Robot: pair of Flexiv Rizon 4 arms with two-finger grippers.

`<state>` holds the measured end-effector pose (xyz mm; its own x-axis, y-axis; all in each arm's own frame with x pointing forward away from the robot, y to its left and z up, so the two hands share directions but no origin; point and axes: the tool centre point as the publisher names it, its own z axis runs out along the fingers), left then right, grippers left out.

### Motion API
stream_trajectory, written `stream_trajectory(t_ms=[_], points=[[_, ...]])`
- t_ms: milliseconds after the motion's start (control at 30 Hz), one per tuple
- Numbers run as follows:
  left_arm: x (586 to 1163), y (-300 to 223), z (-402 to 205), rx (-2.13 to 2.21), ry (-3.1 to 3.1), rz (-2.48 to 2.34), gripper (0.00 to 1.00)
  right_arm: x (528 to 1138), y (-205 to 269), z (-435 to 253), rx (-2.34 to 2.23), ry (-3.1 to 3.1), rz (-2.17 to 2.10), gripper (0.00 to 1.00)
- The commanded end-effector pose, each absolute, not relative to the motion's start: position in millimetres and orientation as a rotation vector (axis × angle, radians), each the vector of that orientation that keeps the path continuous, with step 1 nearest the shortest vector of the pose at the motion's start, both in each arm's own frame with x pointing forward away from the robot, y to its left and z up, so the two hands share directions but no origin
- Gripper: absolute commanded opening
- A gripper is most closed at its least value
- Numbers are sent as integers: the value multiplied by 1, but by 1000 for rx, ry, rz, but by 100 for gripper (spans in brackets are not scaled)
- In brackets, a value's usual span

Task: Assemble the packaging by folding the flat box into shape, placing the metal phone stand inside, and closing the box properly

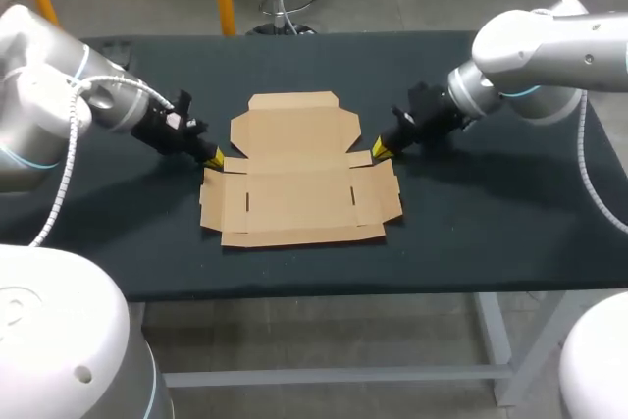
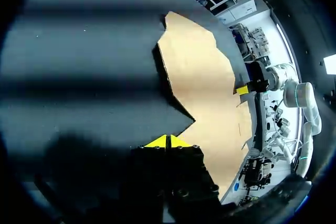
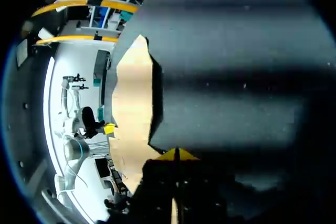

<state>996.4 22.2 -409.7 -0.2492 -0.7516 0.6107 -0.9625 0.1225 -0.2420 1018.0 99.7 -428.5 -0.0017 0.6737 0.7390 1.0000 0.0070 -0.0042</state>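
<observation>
- The left pincer [image 1: 214, 157] is clenched. Its two yellow tips are pressed together with only a thin seam between them and nothing gripped.
- It is down low at the surface [image 1: 471, 223], just beside the left edge of the flat cardboard box [image 1: 294, 179], at the notch where the narrower far panel meets the wider near part. I cannot tell whether the tips touch the card.
- The right pincer [image 1: 380, 149] is clenched the same way, tips together and holding nothing, and sits at the matching notch on the box's right edge.
- The left arm [image 1: 59, 105] slants in from the left side and the right arm [image 1: 549, 56] from the far right, so the two pincers face each other across the box.
- The box lies unfolded and flat in the middle of the dark surface, its flaps spread out to both sides. Two short slits show in its wide middle panel.
</observation>
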Motion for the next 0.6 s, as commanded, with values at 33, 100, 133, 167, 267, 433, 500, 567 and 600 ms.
stream_trajectory(t_ms=[33, 100, 133, 167, 267, 433, 500, 567, 600], points=[[998, 21, -411, 1659, -2065, 861, 0, 1023, 100, -436, -1712, -1723, -759, 0], [997, 20, -411, 1656, -2064, 863, 0, 1024, 103, -437, -1703, -1723, -762, 0], [997, 20, -411, 1654, -2063, 864, 0, 1023, 104, -437, -1700, -1724, -763, 0], [996, 20, -411, 1653, -2062, 865, 0, 1023, 107, -437, -1694, -1725, -764, 0], [995, 19, -411, 1650, -2061, 868, 0, 1021, 113, -436, -1682, -1734, -767, 0], [994, 16, -411, 1641, -2061, 870, 0, 1021, 119, -435, -1666, -1740, -772, 0], [994, 16, -411, 1638, -2060, 871, 0, 1020, 120, -434, -1662, -1742, -774, 0], [993, 15, -411, 1637, -2061, 872, 0, 1019, 121, -433, -1659, -1744, -776, 0], [993, 15, -411, 1637, -2061, 872, 0, 1019, 122, -433, -1658, -1746, -777, 0]])
